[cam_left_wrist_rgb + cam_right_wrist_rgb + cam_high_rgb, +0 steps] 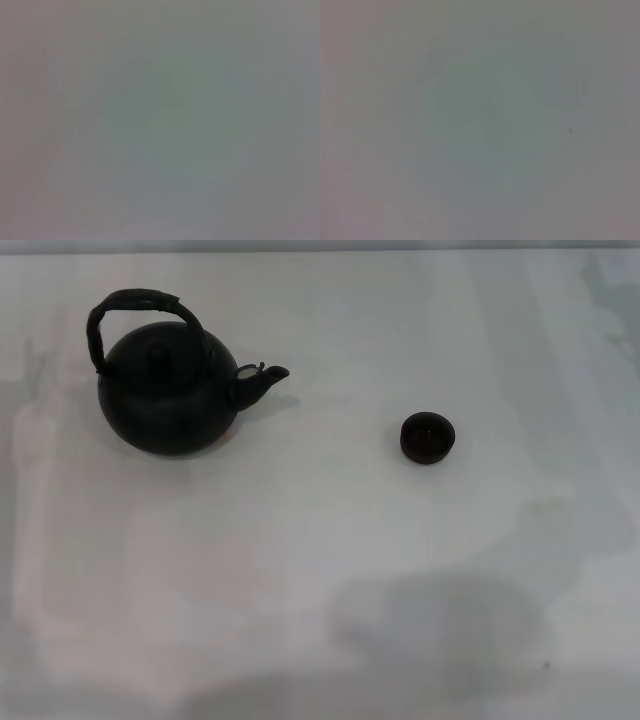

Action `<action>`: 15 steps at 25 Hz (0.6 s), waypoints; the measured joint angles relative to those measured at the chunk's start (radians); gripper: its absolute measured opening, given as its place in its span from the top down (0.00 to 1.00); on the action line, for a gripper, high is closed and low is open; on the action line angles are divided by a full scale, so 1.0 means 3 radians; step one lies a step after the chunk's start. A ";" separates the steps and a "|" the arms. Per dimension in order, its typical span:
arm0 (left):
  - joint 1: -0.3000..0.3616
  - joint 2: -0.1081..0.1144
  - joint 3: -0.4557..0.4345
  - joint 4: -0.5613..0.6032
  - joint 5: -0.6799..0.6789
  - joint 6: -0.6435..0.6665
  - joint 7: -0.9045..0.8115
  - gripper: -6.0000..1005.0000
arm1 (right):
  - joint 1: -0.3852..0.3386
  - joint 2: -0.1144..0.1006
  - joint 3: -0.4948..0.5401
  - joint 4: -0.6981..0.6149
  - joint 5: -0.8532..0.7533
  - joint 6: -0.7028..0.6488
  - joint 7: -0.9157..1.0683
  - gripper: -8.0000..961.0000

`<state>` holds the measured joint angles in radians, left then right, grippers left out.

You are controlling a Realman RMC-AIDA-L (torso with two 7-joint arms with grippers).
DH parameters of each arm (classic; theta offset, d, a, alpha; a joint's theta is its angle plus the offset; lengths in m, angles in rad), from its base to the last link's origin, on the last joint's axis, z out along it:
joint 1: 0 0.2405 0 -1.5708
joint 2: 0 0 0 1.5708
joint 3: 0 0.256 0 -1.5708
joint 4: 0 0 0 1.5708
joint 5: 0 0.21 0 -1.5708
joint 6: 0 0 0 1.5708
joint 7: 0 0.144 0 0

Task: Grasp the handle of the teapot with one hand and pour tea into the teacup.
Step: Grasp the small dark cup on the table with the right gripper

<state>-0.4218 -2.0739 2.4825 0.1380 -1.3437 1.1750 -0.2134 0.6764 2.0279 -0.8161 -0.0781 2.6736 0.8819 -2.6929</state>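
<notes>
A plain test bench for a tea-pouring setup, not a furnished room.

The head view shows only a bare white table point(320, 570), filling the view up to its far edge, with no walls, furniture or kitchen fittings visible. On it stand just a black teapot point(170, 405) at the far left and a small dark teacup point(427, 437) to its right, well apart. Both wrist views show only a blank grey surface.

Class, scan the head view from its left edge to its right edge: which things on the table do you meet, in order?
handle → teapot body → teapot's spout → teacup, all standing on the white table. Neither gripper shows in this view.
</notes>
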 joint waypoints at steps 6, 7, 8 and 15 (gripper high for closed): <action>0.0000 -0.0004 0.0001 0.0000 0.0000 0.0000 0.0000 0.13 | 0.0000 0.0000 0.0000 0.0000 0.0000 -0.0001 0.0000 0.14; 0.0002 -0.0005 0.0001 0.0000 0.0000 0.0000 -0.0002 0.13 | 0.0000 0.0000 0.0000 0.0000 0.0000 -0.0001 0.0000 0.14; 0.0005 -0.0007 0.0001 0.0000 0.0000 0.0000 -0.0005 0.13 | -0.0001 0.0000 0.0000 0.0000 0.0000 0.0002 0.0001 0.14; 0.0009 -0.0011 0.0003 0.0013 0.0000 0.0003 0.0005 0.13 | -0.0004 0.0000 -0.0004 0.0000 -0.0017 0.0024 0.0002 0.14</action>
<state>-0.4191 -2.0771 2.4834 0.1420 -1.3438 1.1759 -0.2118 0.6753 2.0279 -0.8171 -0.0781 2.6685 0.8892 -2.6922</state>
